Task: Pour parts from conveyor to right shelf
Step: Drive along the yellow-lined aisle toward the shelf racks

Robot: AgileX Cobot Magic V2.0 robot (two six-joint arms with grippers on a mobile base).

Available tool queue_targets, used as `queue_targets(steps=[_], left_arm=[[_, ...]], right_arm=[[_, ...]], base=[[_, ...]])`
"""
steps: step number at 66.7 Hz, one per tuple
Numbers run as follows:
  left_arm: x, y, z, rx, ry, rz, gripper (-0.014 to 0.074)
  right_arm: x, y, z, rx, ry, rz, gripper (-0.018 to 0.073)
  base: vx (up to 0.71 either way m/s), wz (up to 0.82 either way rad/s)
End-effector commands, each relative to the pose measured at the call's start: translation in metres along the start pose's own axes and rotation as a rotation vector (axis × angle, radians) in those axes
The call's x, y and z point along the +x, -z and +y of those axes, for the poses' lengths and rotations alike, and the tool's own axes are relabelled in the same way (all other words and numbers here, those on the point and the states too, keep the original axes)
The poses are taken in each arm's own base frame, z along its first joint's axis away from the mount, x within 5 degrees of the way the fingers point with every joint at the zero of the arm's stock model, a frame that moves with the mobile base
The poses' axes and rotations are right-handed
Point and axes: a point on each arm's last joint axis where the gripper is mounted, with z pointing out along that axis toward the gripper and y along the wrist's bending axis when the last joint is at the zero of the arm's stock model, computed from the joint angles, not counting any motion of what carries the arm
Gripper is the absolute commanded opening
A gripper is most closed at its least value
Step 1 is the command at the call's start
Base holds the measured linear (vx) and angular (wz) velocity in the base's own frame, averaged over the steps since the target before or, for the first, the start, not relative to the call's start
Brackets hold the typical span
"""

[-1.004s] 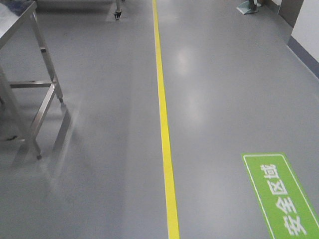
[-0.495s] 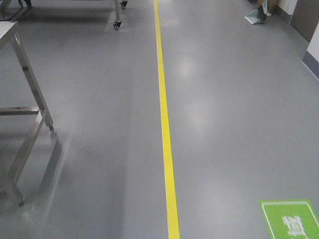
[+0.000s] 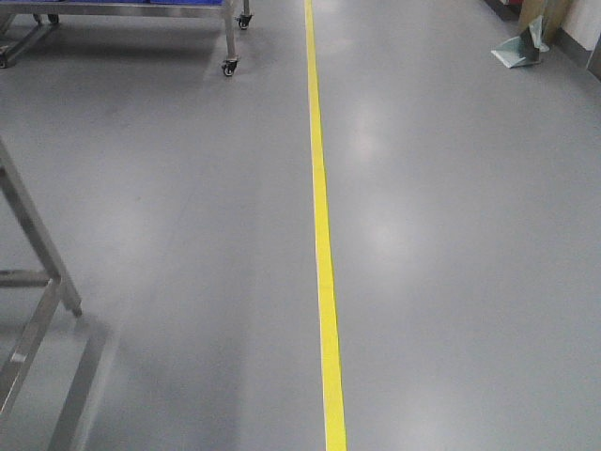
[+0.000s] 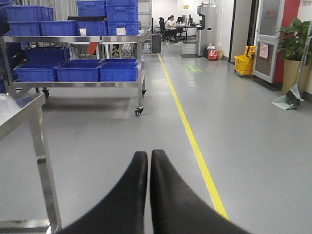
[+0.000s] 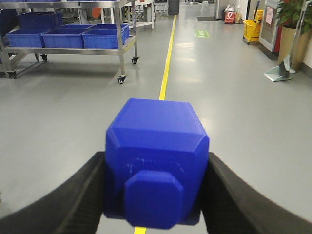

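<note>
Right wrist-mounted view showed the right gripper (image 5: 156,168) clamped on the blue part (image 5: 156,136), the left gripper (image 4: 148,163) pressed together and empty, so I took it for the carrying leg, with the shelf (image 5: 63,50) well ahead to be reached before any tipping out.

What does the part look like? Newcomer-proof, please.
In the right wrist view, follow the yellow floor line down to the right hand. The part is the small bright-blue block clamped there, stud facing the camera, unlike the big open bins on the rack.
</note>
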Motion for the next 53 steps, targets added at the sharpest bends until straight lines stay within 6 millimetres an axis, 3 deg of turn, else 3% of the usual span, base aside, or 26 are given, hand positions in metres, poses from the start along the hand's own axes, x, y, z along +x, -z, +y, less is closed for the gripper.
queue_targets(steps=[1,53], left_arm=[[-0.0151,0.0021,-0.0005,0.007,0.014,-0.102,-0.0006],[-0.0151,0.0021,-0.0005,0.007,0.014,-0.102,-0.0006]], right_arm=[[-0.0151,0.0052,0.0001,-0.002,0.018,-0.114,-0.0004],[-0.0151,0.0052,0.0001,-0.002,0.018,-0.114,-0.0004]], base=[[0.76,0.02],[0.78,-0.04]])
